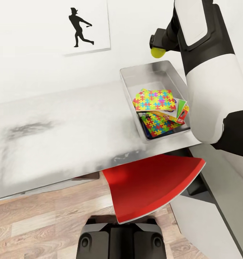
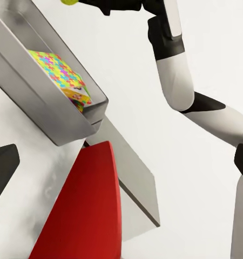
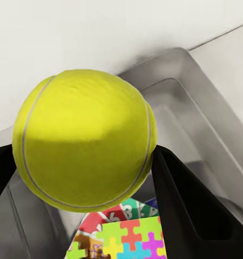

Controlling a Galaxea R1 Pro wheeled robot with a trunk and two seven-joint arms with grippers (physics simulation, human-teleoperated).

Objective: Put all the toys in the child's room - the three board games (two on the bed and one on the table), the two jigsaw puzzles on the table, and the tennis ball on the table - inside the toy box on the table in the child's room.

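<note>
Overhead, the ball (image 1: 158,53) is clamped between the fingers of the right end effector (image 1: 158,50) above the far end of the box (image 1: 126,77). The box sits on the counter (image 1: 63,136) by the wall. Two puzzles (image 1: 154,99) and game boxes (image 1: 180,109) are piled at its near end. A left end effector finger (image 2: 2,170) is glimpsed; its state cannot be told. A red chair (image 1: 150,185) is tucked under the counter edge.

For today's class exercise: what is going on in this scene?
A robot is tidying toys. Its right gripper holds a tennis ball above the far end of the grey toy box on the white table. Two jigsaw puzzles and game boxes already lie in the box.
</note>
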